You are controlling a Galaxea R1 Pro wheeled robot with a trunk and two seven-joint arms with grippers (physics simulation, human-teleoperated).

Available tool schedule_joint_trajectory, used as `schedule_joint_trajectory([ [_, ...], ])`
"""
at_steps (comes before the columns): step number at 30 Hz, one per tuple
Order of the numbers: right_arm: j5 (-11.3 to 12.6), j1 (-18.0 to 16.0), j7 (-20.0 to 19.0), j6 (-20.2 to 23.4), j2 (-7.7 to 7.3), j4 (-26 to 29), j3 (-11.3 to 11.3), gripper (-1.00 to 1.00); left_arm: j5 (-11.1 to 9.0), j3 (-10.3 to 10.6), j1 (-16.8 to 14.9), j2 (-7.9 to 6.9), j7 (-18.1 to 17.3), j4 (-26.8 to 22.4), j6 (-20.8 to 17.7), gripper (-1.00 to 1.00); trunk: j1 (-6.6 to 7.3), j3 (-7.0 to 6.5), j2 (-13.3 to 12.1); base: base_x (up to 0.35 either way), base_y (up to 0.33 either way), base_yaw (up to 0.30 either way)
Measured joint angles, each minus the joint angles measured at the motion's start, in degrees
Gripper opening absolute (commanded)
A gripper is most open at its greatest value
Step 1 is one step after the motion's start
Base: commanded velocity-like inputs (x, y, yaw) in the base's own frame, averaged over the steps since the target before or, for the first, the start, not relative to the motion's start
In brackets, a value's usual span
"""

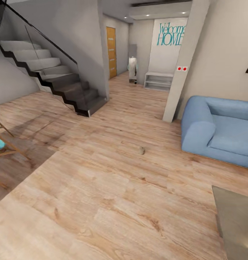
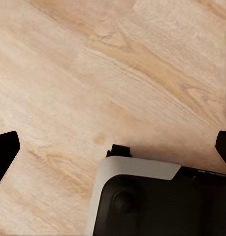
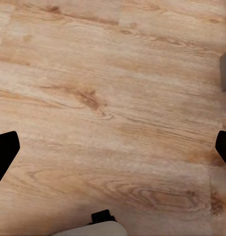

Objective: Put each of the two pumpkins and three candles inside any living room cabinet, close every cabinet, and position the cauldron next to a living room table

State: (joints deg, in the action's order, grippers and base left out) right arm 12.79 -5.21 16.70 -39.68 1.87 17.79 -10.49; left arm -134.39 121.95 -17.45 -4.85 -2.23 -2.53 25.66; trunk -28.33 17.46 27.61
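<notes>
Both claws, left (image 2: 113, 147) and right (image 3: 113, 147), hung spread and empty over bare floor (image 1: 113, 187), evidently in transit. The table's (image 1: 234, 213) grey corner showed beside the blue sofa (image 1: 221, 130).

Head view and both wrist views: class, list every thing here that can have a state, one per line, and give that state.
Left pincer: open, fingertips wide apart over bare floor, holding nothing.
Right pincer: open, fingertips wide apart over bare floor, holding nothing.
Wooden door in the hallway: closed.
Blue sofa: unoccupied, nothing on its cushions.
Grey table: its visible corner is bare.
Staircase: nothing on its steps.
</notes>
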Motion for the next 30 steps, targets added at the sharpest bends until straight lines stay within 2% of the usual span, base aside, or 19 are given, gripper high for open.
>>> schedule_joint_trajectory([
  [12, -0.2, 0.0, 0.0, -0.1, 0.09, -0.1, -0.2, 1.0, 0.0, 0.1, 0.0, 0.1, 0.0, 0.0, 0.0, 1.0, 2.61, -2.63, -4.8, 0.334, 0.058, -0.227],
  [18, -0.4, 0.0, 0.0, -0.2, 0.17, -0.1, -0.2, 1.0, 0.0, 0.3, 0.0, 0.27, 0.0, 0.0, 0.1, 1.0, 2.6, -3.14, -4.8, 0.269, 0.023, -0.117],
  [30, -0.4, 0.0, 0.0, -0.2, 0.18, -0.1, -0.3, 1.0, 0.0, 0.2, 0.0, 0.24, 0.1, 0.0, 0.1, 1.0, 2.58, -4.19, -4.8, 0.027, 0.001, -0.096],
])
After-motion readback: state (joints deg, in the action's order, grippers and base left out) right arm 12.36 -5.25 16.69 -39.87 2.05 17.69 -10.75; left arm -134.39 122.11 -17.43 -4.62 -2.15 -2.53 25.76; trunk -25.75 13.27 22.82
